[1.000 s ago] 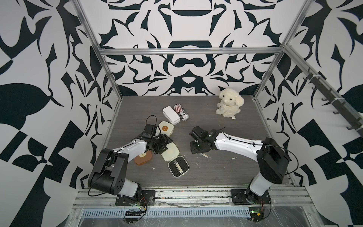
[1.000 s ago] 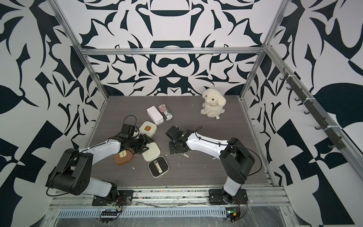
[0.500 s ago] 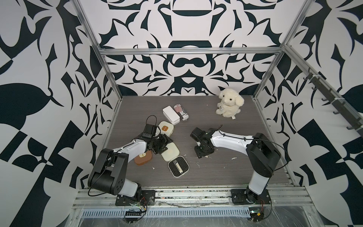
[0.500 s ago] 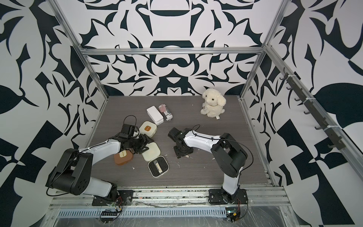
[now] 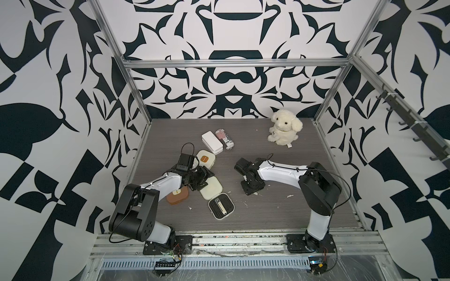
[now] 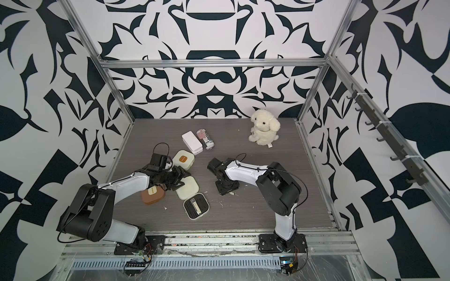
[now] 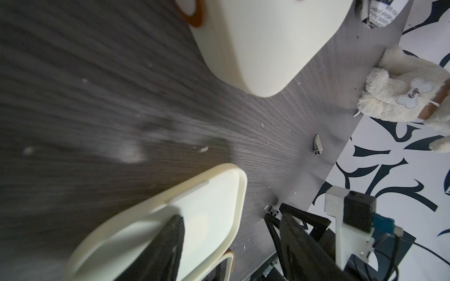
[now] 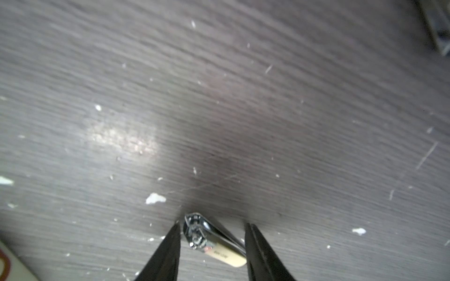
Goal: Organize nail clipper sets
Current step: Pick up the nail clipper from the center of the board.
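- Plush toy [image 7: 399,97] tag reads "dog".
- Left gripper [image 5: 202,183] part open over open cream case [image 5: 214,191] lid.
- Right gripper [image 8: 211,224] jaws apart around clipper [image 8: 214,243]; table [image 5: 280,211] bare near-right.

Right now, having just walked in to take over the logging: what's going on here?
Two robot arms are sorting nail clipper sets on the table. The left gripper hovers part open over the lid of the open cream case, whose black tray already holds a stowed clipper. The right gripper points down with its jaws open on either side of a loose metal clipper lying on the table, not yet gripped. A closed cream case and a tan case lie beside the left arm.
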